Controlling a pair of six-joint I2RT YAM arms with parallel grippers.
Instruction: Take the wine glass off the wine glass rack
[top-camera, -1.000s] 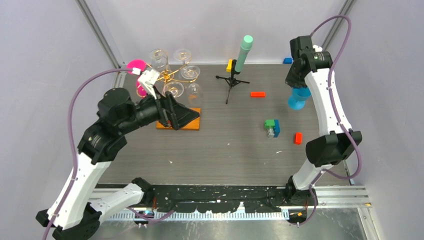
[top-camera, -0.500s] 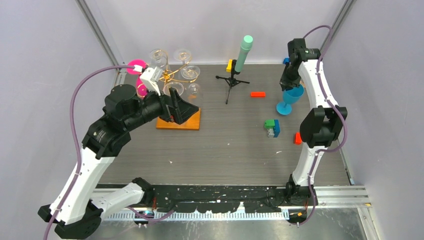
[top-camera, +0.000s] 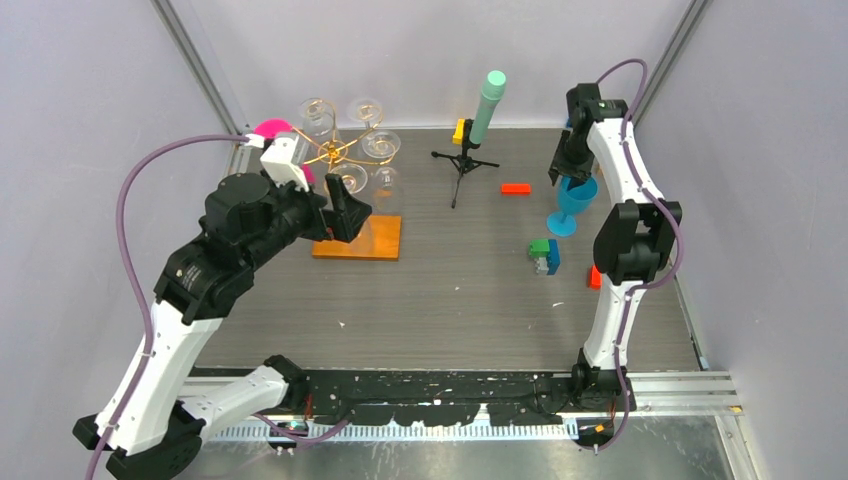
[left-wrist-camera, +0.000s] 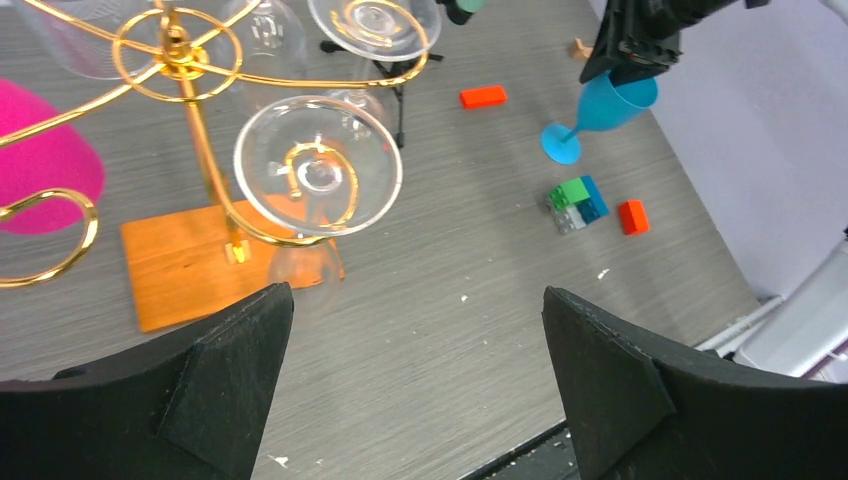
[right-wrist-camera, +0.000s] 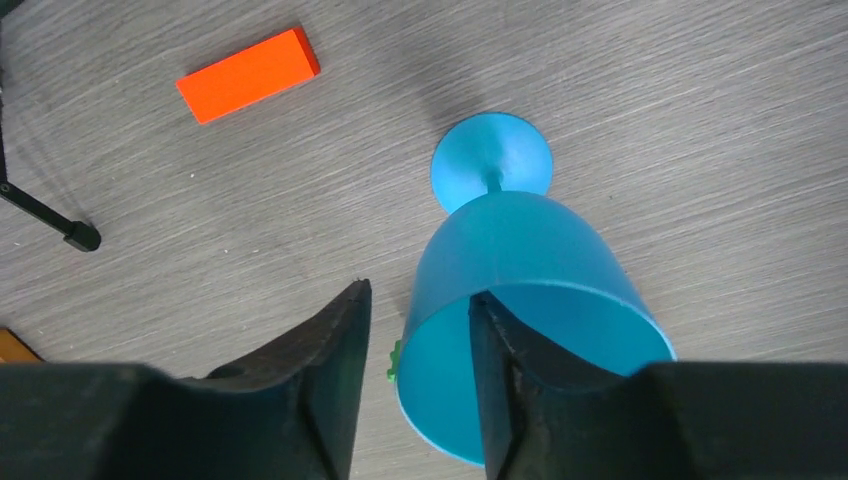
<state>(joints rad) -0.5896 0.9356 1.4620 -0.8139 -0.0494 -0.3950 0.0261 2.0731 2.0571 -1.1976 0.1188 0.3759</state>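
The gold wine glass rack (top-camera: 338, 153) stands on its orange-brown base (top-camera: 372, 240) at the back left, with several clear wine glasses (top-camera: 381, 145) and a pink one (top-camera: 271, 131) hanging from its scrolls. In the left wrist view the rack (left-wrist-camera: 200, 130) and a clear glass (left-wrist-camera: 318, 166) are just ahead. My left gripper (top-camera: 346, 212) (left-wrist-camera: 415, 295) is open and empty beside the rack. A blue wine glass (top-camera: 572, 203) (right-wrist-camera: 520, 260) stands on the table at the right. My right gripper (top-camera: 563, 172) (right-wrist-camera: 420, 295) straddles its rim, one finger inside, jaws slightly apart.
A black tripod with a mint-green cylinder (top-camera: 489, 100) stands at the back middle. Red blocks (top-camera: 516, 188) (top-camera: 597, 276) and a green and blue block stack (top-camera: 544, 255) lie around the blue glass. Walls close in on both sides.
My right arm swung left and lowered the blue glass from the air onto the table. My left gripper drew back from the rack's base.
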